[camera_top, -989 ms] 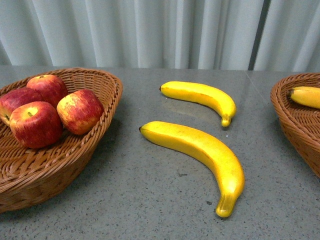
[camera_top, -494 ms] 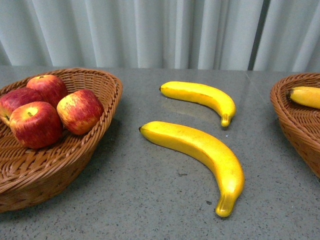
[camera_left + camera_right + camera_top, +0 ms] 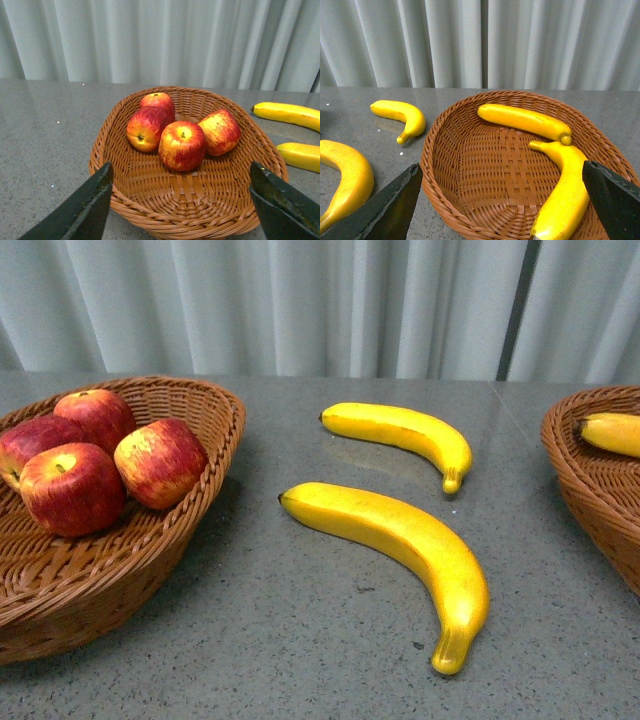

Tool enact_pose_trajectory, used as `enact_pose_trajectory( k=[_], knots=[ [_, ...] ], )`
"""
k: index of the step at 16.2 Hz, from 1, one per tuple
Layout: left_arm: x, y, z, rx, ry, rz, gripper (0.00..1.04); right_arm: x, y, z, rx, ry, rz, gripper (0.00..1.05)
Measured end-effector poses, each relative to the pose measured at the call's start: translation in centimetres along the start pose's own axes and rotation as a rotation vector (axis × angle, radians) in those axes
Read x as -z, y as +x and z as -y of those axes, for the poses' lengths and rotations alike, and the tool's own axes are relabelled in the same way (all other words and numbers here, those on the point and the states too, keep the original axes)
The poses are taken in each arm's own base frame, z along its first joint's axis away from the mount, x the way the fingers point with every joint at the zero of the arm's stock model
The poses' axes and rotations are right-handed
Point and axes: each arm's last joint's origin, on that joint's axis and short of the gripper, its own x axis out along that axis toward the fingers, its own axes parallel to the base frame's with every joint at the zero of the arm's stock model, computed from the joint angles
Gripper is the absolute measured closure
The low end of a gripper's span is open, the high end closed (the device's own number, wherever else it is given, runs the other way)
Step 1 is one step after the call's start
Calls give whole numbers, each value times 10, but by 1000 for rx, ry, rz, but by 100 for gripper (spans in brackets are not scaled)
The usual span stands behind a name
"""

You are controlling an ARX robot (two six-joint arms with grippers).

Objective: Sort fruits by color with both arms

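Note:
Several red apples [image 3: 75, 490] [image 3: 182, 145] lie in the left wicker basket [image 3: 215, 480] [image 3: 150, 212]. Two yellow bananas rest on the grey table between the baskets: a near one [image 3: 400, 540] [image 3: 342, 180] and a far one [image 3: 400, 430] [image 3: 402, 114]. In the right basket [image 3: 590, 490] [image 3: 455, 200] lie two more bananas [image 3: 525, 121] [image 3: 567, 195]. My left gripper [image 3: 180, 200] hangs open over the near rim of the apple basket. Above the banana basket's near side my right gripper [image 3: 500, 200] is open and holds nothing. Neither arm shows in the front view.
A pale pleated curtain [image 3: 320, 305] closes off the back of the table. Bare grey tabletop [image 3: 300, 640] runs between and in front of the baskets.

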Motion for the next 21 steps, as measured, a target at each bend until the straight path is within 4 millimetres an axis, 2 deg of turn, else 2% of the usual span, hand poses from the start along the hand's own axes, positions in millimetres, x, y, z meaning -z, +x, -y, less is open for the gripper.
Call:
enact_pose_trajectory(
  k=[2, 4, 5, 6, 7, 8, 9, 10, 13, 16, 18, 21],
  knots=[
    [0, 0, 0, 0, 1, 0, 5, 0, 0, 0, 0, 0, 0, 7],
    [0, 0, 0, 0, 1, 0, 7, 1, 0, 0, -31, 18, -24, 7],
    [0, 0, 0, 2, 1, 1, 7, -2, 6, 5, -157, 150, -98, 7],
    [0, 0, 0, 0, 1, 0, 7, -23, 21, 4, -284, 265, -89, 7],
    [0, 0, 0, 0, 1, 0, 7, -38, 30, -2, -378, 282, -61, 7],
    [0, 0, 0, 0, 1, 0, 7, -62, 47, -11, -454, 282, -9, 7],
    [0, 0, 0, 0, 1, 0, 7, -85, 76, -26, -495, 276, 29, 7],
    [0, 0, 0, 0, 1, 0, 7, -94, 107, -50, -549, 260, -23, 7],
    [0, 0, 0, 0, 1, 0, 7, -83, 161, -115, -658, 155, -236, 7],
    [0, 0, 0, 0, 1, 0, 7, -65, 190, -168, -718, -13, -366, 7],
    [0, 0, 0, 0, 1, 0, 7, -39, 199, -184, -732, -132, -481, 7],
    [0, 0, 0, 0, 1, 0, 7, -7, 206, -188, -717, -256, -613, 7]
  ],
)
